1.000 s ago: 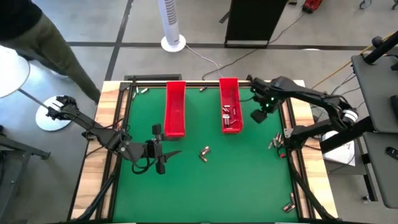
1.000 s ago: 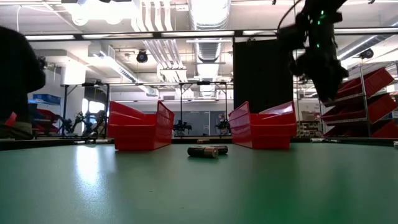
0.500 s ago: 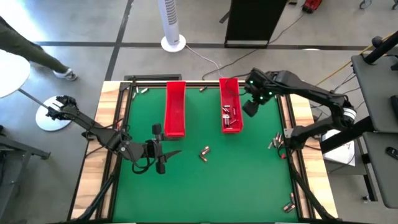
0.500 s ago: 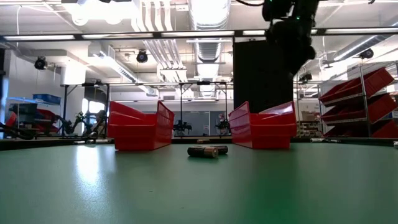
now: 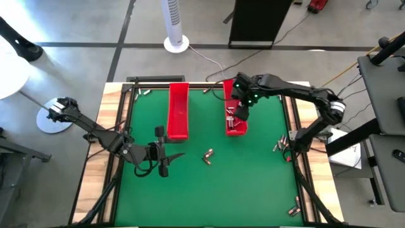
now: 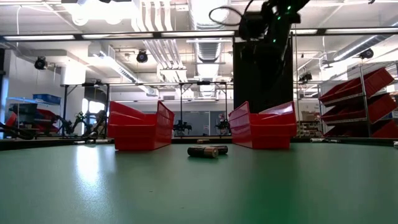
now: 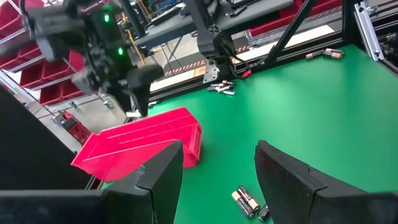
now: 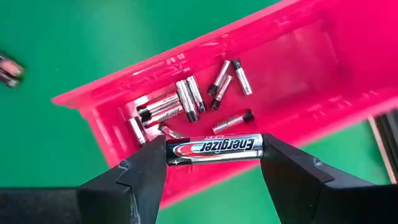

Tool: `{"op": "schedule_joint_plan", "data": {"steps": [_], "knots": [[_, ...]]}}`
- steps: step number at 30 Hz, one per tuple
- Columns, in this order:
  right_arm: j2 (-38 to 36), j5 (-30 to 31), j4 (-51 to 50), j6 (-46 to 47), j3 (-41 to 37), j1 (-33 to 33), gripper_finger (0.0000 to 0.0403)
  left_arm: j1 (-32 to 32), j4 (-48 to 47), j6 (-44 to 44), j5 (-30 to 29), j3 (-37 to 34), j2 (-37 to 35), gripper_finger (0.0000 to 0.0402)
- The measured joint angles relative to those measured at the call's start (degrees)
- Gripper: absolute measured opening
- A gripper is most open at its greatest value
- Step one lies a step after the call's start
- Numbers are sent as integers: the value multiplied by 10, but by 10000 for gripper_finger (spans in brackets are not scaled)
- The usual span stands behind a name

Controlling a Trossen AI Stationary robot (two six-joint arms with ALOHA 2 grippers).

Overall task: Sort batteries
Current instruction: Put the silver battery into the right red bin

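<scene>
Two red trays sit side by side toward the far end of the green table point(image 5: 253, 183), and that's the stage here: the left tray point(image 5: 178, 111) shows no clear contents from above, while the right tray point(image 5: 235, 106) already carries a scatter of small silvery batteries point(image 8: 186, 99) on its floor. The right arm reaches in from the right side, and the right gripper point(image 5: 242, 113) hangs directly over the right tray, its fingers clamped end to end on a single black-and-silver battery point(image 8: 214, 149), held level above the loose ones in the bin. The left arm waits over the near-left part of the mat, and the left gripper point(image 5: 166, 154) has its jaws parted with nothing between them; its fingers point(image 7: 158, 177) frame green mat with batteries on it. Out in the middle of the table, well apart from both trays, lies a small group of batteries point(image 5: 207, 155), close together. More strays rest along the right edge of the table point(image 5: 279, 145), a few near the front right corner point(image 5: 295, 207), and one or two by the far rail point(image 5: 146, 92).
</scene>
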Motion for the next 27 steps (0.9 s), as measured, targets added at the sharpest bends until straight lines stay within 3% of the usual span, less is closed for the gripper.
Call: {"op": "schedule_joint_plan", "data": {"steps": [14,27], "knots": [[162,22,15,-188,63,-8,226,0,0,-9,0,0,-2,180],[213,32,29,-236,63,-40,226,0,-9,-31,-1,0,-2,180]]}}
